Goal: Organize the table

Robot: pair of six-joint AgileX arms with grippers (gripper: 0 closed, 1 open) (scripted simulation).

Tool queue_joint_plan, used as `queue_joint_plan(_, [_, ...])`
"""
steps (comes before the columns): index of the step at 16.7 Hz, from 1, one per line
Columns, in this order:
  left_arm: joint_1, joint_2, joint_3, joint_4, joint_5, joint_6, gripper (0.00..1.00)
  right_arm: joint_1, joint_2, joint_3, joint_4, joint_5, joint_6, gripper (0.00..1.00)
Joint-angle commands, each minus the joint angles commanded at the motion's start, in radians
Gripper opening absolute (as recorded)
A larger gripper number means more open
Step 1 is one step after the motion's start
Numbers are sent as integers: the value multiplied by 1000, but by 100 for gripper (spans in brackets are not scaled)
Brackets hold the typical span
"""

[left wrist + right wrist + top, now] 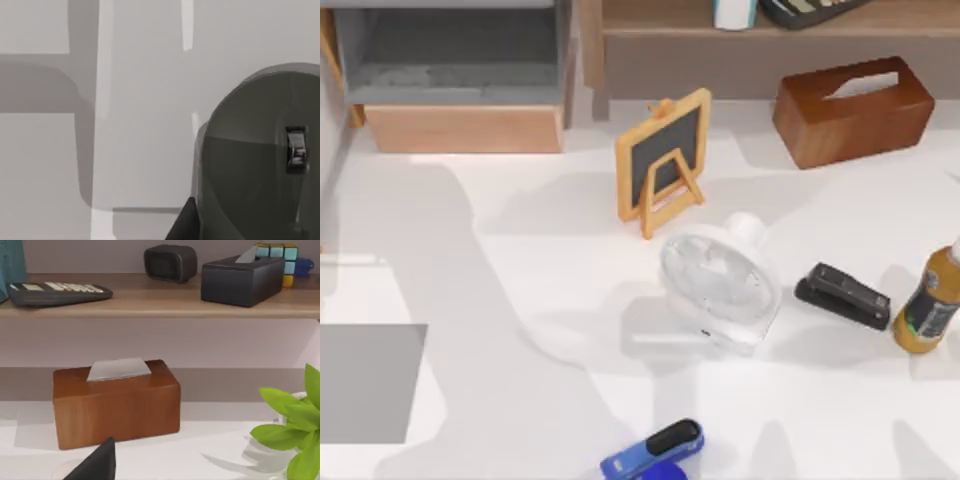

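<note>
Our white table (pixel 520 300) spreads broad beneath the overhead camera, with a wooden shelf (pixel 740 35) along its far edge and a grey mat (pixel 370 383) at its left. Near the middle stand a small chalkboard easel (pixel 662 160) and, just in front of it, a white desk fan (pixel 718 285). To the right lie a black stapler (pixel 843 296) and a bottle (pixel 930 305), with a brown tissue box (pixel 852 108) behind them; a blue stapler (pixel 655 452) sits at the near edge.

Our right wrist camera faces that tissue box and the shelf, level with the tabletop, with a green plant (pixel 292 425) beside it. Our left wrist camera looks down on pale surface beside a rounded grey object (pixel 260 160). Whether either gripper's fingers are apart or together we cannot tell.
</note>
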Motion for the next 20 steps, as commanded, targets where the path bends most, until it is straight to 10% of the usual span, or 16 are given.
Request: queue_joint_plan(20, [-28,-299,-114,-18,-140,5,0,0,0,0,0,0,0,100])
